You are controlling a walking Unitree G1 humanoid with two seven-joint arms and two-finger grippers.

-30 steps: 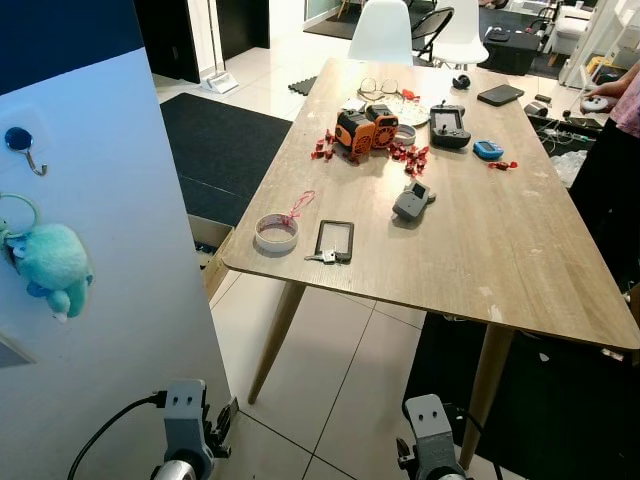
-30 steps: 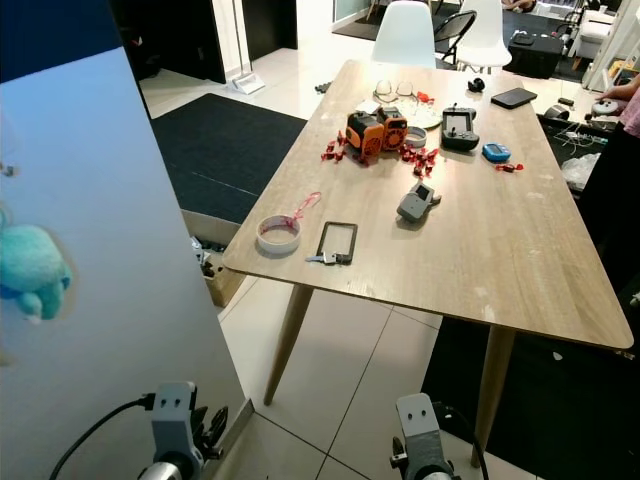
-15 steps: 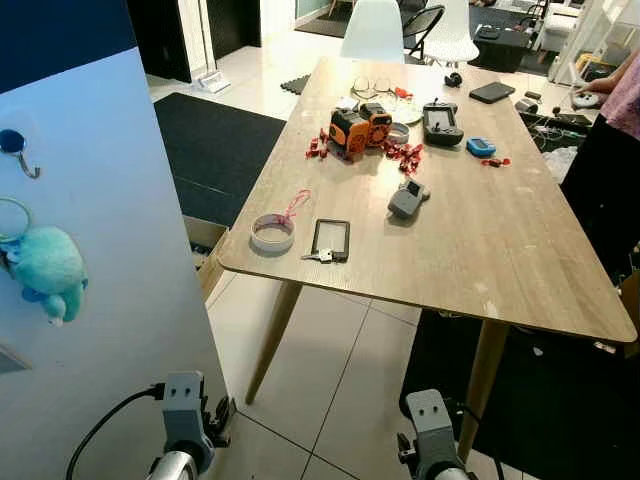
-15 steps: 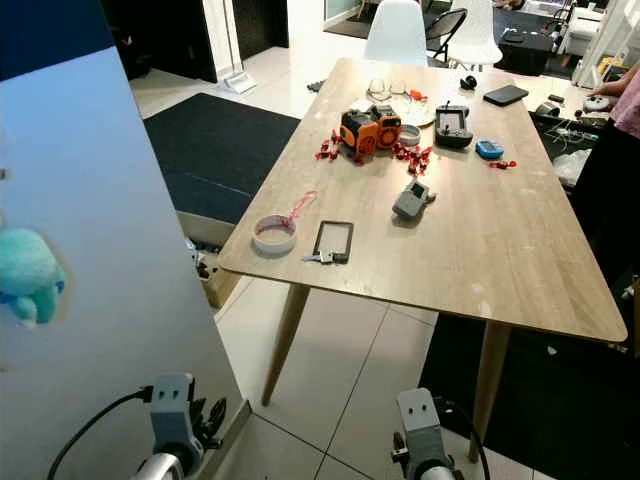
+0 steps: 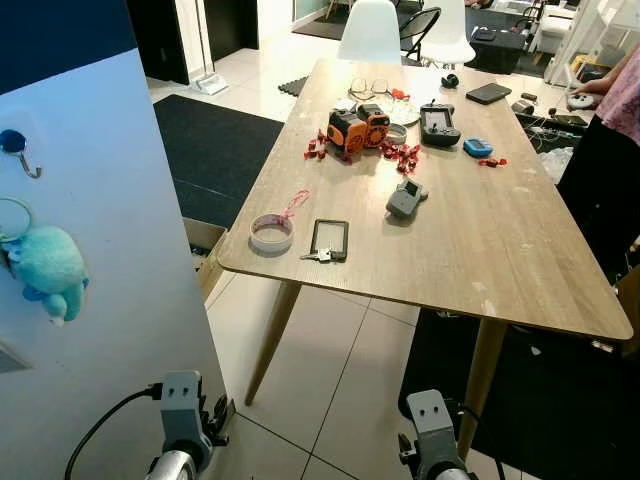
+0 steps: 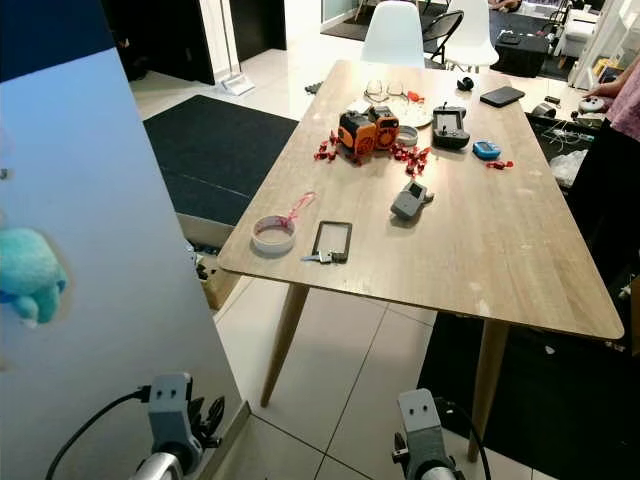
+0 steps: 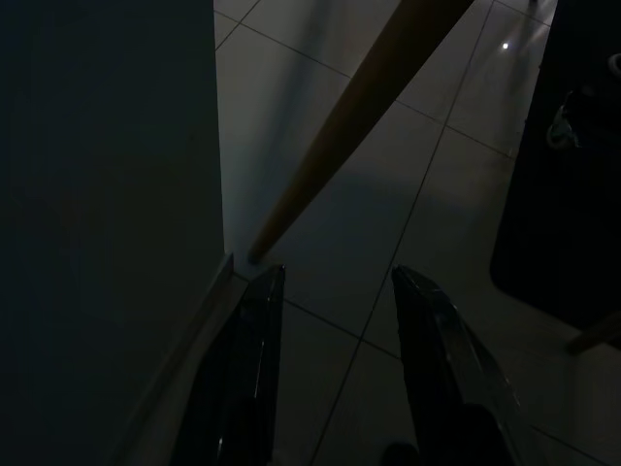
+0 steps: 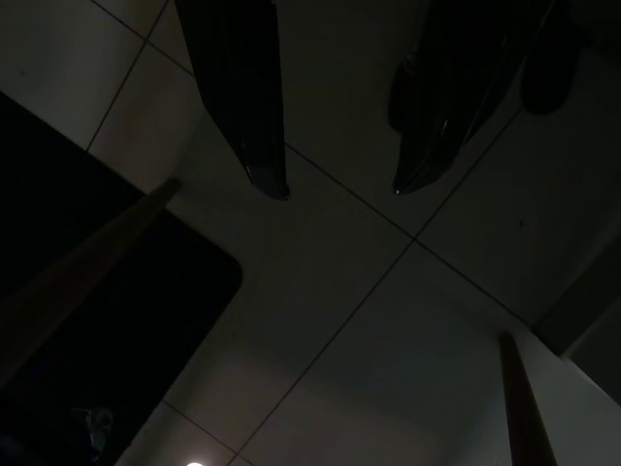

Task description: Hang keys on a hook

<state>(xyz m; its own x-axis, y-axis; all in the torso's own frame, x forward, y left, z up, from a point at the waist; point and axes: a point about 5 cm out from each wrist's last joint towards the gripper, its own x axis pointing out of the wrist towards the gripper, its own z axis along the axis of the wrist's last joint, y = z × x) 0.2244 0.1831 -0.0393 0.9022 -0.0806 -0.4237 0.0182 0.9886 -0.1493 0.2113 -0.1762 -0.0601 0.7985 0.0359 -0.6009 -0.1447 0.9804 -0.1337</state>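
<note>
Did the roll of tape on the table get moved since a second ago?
No. The roll of tape lies beside the black card holder near the table's corner, just as before. Only the camera shifted.

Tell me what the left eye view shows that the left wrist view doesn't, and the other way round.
Left eye view: the blue-capped metal hook, the teal plush keyring below it, and the silver keys on the light wooden table top. Left wrist view: the left gripper, its two black fingers apart, above the spot where the leg meets the tiles. Shared: the slanted wooden table leg, the white panel and the pale tiled floor.
</note>
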